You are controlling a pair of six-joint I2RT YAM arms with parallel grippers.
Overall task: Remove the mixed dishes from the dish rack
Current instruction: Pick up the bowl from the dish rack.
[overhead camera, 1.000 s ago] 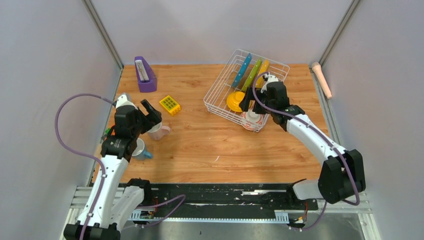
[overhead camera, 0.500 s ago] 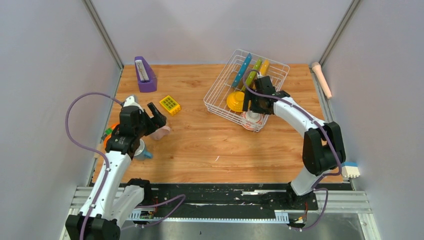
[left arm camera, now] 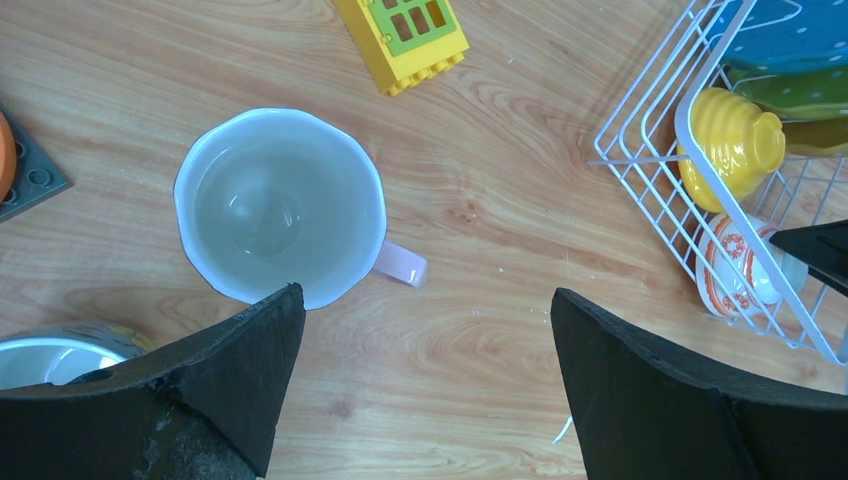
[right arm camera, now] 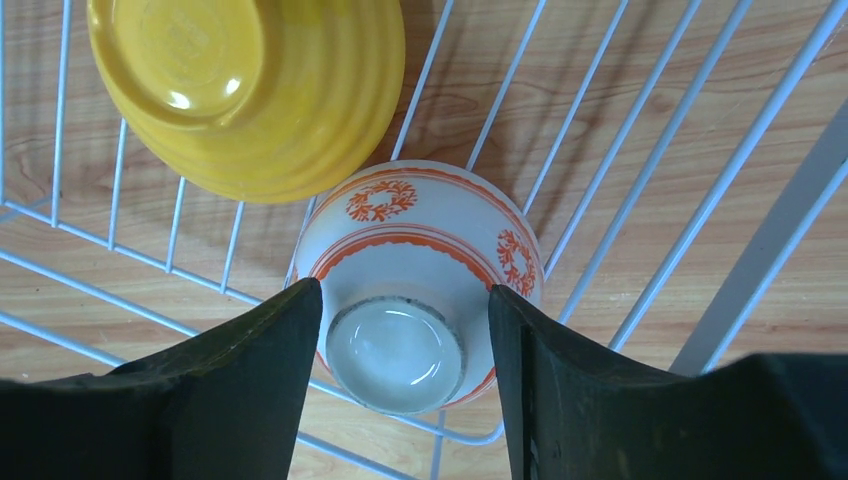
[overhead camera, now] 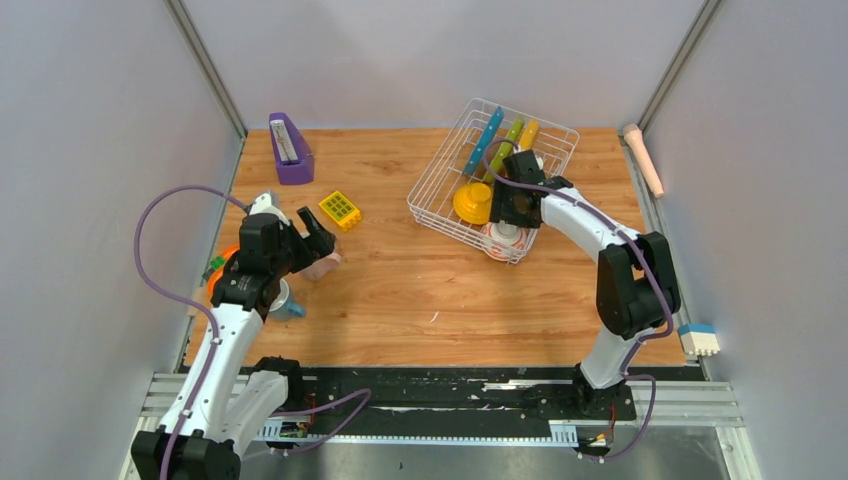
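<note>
Inside rack, right end effector spread astride patterned bowl; left end effector spread.

Plates, bowls in dish rack; cups outside

— What do the arms look like?
— The white-shelled left arm and white-shelled right arm have black joint housings. A thin purple cable loops out behind each pair of fingers.
— And the fingers themselves?
— Broad matte-black wedges, grainy-surfaced, with straight edges.
</note>
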